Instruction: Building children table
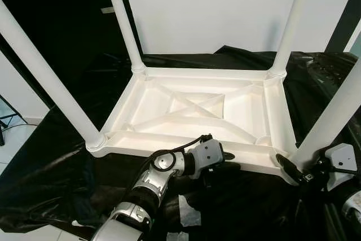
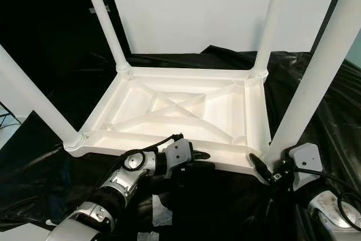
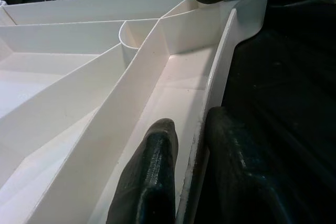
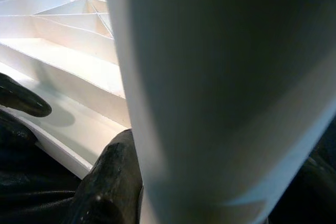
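Note:
A white plastic table (image 1: 141, 138) lies upside down on black sheeting, its ribbed underside facing up. Its legs stand upright at the corners: near-left (image 1: 45, 71), far-left (image 1: 121, 21), far-right (image 1: 290, 21) and near-right (image 1: 333, 117). My left gripper (image 1: 223, 159) is shut on the table's near rim, one finger (image 3: 152, 182) inside the rim wall and the other outside. My right gripper (image 2: 259, 167) clasps the base of the near-right leg (image 4: 226, 87), with one finger (image 4: 110, 187) pressed against it.
Black plastic sheeting (image 1: 67, 184) covers the work surface around the table. White paper scraps (image 1: 189, 210) lie on it just below my left arm. A white wall (image 1: 214, 4) stands behind, and pale floor tiles (image 1: 11, 139) show at the left.

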Robot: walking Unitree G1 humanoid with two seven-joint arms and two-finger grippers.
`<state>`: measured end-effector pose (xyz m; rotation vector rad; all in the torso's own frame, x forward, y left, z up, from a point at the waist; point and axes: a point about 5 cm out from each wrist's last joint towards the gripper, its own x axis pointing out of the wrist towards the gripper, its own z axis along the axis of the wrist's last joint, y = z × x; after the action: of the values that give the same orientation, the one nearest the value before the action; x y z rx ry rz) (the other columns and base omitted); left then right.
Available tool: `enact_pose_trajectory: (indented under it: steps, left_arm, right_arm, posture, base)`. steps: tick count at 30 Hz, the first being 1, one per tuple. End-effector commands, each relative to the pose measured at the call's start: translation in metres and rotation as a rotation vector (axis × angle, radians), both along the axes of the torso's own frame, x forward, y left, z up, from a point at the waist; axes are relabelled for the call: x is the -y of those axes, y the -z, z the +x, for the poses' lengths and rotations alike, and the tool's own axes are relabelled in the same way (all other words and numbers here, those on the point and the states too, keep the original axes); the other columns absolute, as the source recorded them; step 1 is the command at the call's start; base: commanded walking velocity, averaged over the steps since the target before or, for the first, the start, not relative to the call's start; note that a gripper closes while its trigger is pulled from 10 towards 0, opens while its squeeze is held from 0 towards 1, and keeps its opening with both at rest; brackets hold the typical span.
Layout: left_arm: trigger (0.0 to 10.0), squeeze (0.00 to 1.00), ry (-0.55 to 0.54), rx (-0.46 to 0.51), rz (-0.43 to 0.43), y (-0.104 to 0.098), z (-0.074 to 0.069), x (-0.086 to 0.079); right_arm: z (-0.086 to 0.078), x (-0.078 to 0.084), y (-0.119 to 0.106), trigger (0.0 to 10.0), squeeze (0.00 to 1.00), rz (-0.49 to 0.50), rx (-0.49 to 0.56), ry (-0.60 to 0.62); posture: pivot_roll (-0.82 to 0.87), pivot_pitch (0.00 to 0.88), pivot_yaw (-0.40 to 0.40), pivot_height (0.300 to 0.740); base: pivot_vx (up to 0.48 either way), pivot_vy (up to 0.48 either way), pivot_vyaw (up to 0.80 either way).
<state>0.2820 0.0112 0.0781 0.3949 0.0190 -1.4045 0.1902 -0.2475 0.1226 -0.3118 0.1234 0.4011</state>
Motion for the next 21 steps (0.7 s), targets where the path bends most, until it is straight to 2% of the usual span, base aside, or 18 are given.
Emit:
enact_pose_trajectory:
  steps: [1,5,7,10,13,15,21]
  left_arm:
    - [10.0,0.00,-0.146,-0.090,0.088,0.033,-0.009,-0.008]
    - [10.0,0.00,-0.147,-0.088,0.087,0.033,-0.008,-0.008]
    - [10.0,0.00,-0.147,-0.087,0.089,0.033,-0.008,-0.008]
    - [10.0,0.00,-0.146,-0.086,0.090,0.033,-0.008,-0.008]
    - [10.0,0.00,-0.147,-0.083,0.093,0.032,-0.008,-0.008]
    - [10.0,0.00,-0.146,-0.082,0.093,0.032,-0.008,-0.008]
    - [10.0,0.00,-0.144,-0.082,0.093,0.033,-0.008,-0.007]
  right_arm:
    - [-0.010,-0.010,0.018,0.0,0.00,0.036,-0.110,-0.065]
    - [-0.011,-0.028,0.033,0.0,0.00,0.102,-0.096,0.037]
    - [-0.008,-0.039,0.041,0.0,0.00,0.125,-0.031,0.204]
    - [-0.007,-0.040,0.042,0.0,0.00,0.135,0.000,0.270]
    - [-0.005,-0.050,0.043,0.0,0.00,0.165,0.100,0.489]
    - [-0.003,-0.053,0.043,0.0,0.00,0.163,0.108,0.516]
    - [0.004,-0.052,0.041,0.0,0.00,0.165,0.120,0.540]
  posture:
    - [-0.14,0.000,0.072,0.740]
    - [-0.14,0.000,0.072,0.740]
    - [-0.14,0.000,0.071,0.740]
    - [-0.14,0.000,0.071,0.740]
    - [-0.13,0.000,0.067,0.740]
    - [-0.13,0.000,0.068,0.740]
    - [-0.13,0.000,0.063,0.740]
  base:
    - [0.000,0.000,0.00]
    - [0.000,0.000,0.00]
    - [0.000,0.000,0.00]
    - [0.000,0.000,0.00]
    - [0.000,0.000,0.00]
    - [0.000,0.000,0.00]
    - [0.000,0.000,0.00]
